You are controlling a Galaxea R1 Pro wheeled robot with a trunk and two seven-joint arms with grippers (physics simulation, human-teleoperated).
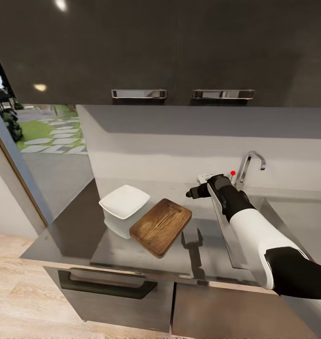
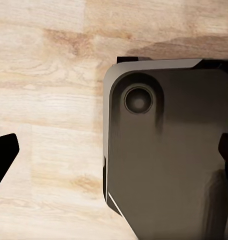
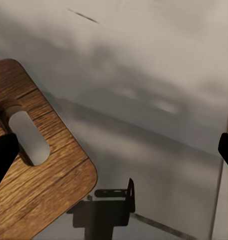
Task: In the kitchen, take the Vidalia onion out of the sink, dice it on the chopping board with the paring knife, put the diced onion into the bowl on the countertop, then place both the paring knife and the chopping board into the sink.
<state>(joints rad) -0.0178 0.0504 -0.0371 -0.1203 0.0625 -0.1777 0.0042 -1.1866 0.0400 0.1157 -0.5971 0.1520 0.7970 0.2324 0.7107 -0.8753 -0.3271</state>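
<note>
My right fingers [image 1: 188, 193] spread wide, empty, above the table [image 1: 203, 245]. The chopping board [image 1: 161, 226] at their seven o'clock looks stiff, light; I'd grip its slotted end.

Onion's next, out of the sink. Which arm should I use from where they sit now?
Right, probably. The right gripper hovers above the countertop, between the chopping board and the sink, close to the basin's edge. The left wrist view looks down at wooden floor, so that arm seems far off.
</note>
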